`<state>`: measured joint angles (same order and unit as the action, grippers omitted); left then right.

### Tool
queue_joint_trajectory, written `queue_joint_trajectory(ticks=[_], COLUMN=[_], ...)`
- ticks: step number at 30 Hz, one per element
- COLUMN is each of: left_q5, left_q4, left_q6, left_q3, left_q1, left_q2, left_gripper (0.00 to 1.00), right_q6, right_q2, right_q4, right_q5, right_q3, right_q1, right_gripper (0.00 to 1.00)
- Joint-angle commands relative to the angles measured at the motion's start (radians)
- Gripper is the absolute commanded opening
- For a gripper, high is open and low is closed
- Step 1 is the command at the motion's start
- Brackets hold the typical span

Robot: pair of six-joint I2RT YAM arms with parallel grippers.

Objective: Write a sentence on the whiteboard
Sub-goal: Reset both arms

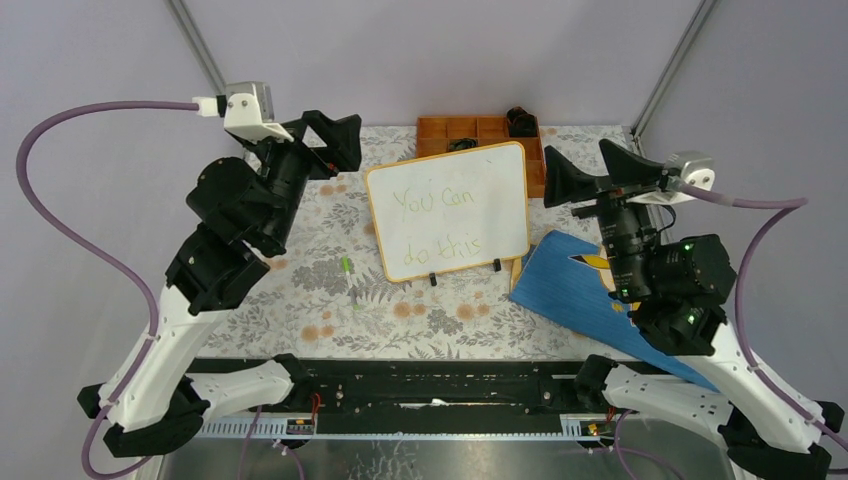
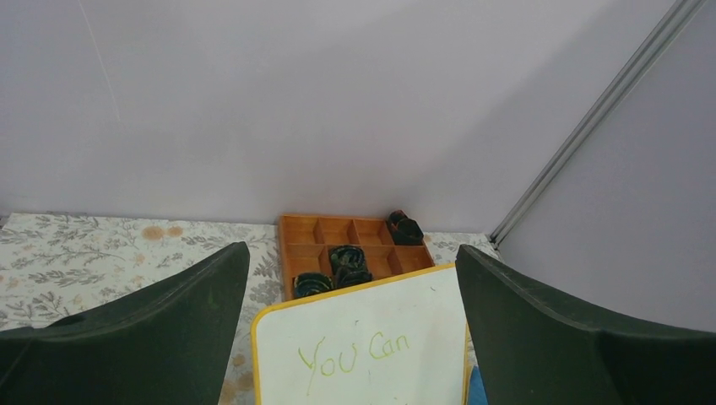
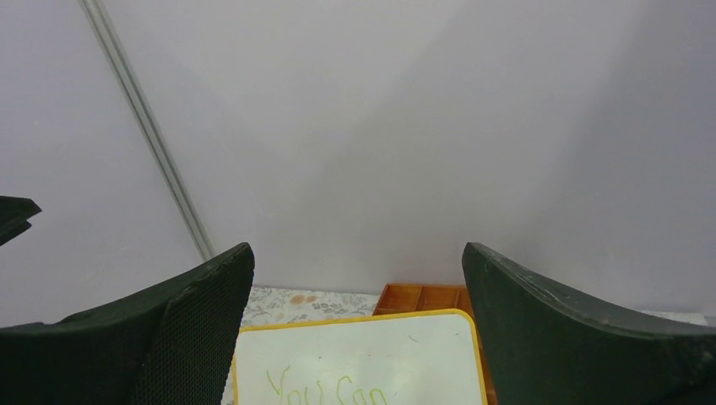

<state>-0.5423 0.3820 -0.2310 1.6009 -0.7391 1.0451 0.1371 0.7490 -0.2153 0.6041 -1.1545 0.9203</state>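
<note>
The whiteboard is propped on its little black feet mid-frame, presumably so both arms get easy reach. The blue cloth is laid just right of it, probably kept handy for wiping. The orange tray is tucked behind at top centre, out of the way. The left gripper and right gripper are spread wide, with nothing held. The sentence is written on the board in faint green, so the job looks done.

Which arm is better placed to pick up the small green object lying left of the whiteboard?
Probably the left: the small green object lies on its side of the whiteboard; the open right gripper hangs to the right of the board.
</note>
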Motion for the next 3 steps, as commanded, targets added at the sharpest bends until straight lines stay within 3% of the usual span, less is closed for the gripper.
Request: queue_joint_trajectory(ticks=[1, 3], left_q5=[-0.036, -0.040], left_q4=[-0.036, -0.030], left_q6=[-0.021, -0.016], left_q3=[-0.010, -0.010], left_q1=[-0.004, -0.004], left_q2=[-0.005, -0.005], left_gripper=[0.99, 0.99], right_q6=[-0.007, -0.010], right_q2=[0.019, 0.019], right_q4=[-0.040, -0.036], right_q5=[0.027, 0.030], right_q3=[0.003, 0.003], right_q1=[-0.004, -0.004], right_gripper=[1.00, 1.00])
